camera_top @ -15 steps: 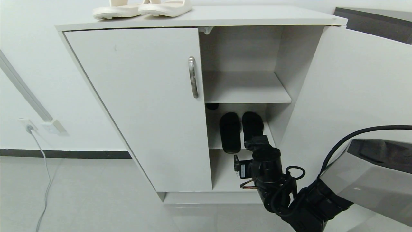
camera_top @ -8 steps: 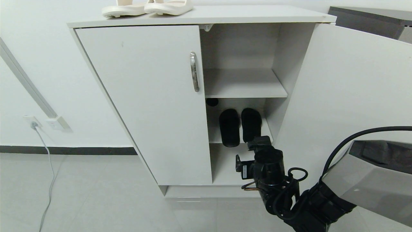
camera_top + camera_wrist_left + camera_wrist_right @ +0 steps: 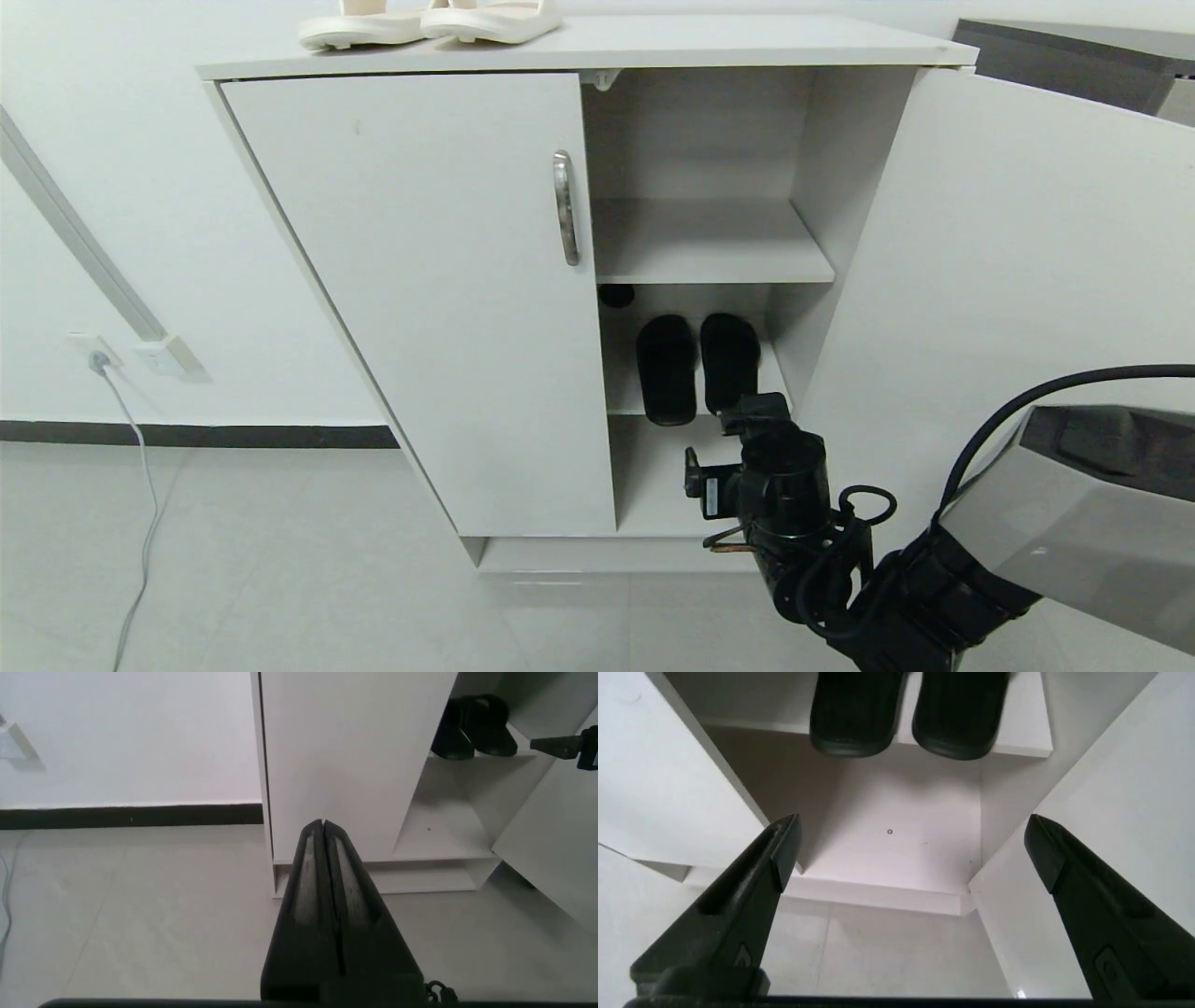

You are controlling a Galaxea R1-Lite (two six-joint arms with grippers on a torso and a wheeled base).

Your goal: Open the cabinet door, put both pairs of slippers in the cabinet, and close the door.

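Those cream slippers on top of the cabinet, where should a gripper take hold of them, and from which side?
Take the cream slippers by their raised straps, where the two meet, so one pinch probably lifts both. Come from the front and above: they lie flat, side by side, near the front edge of the cabinet top, with the wall behind.
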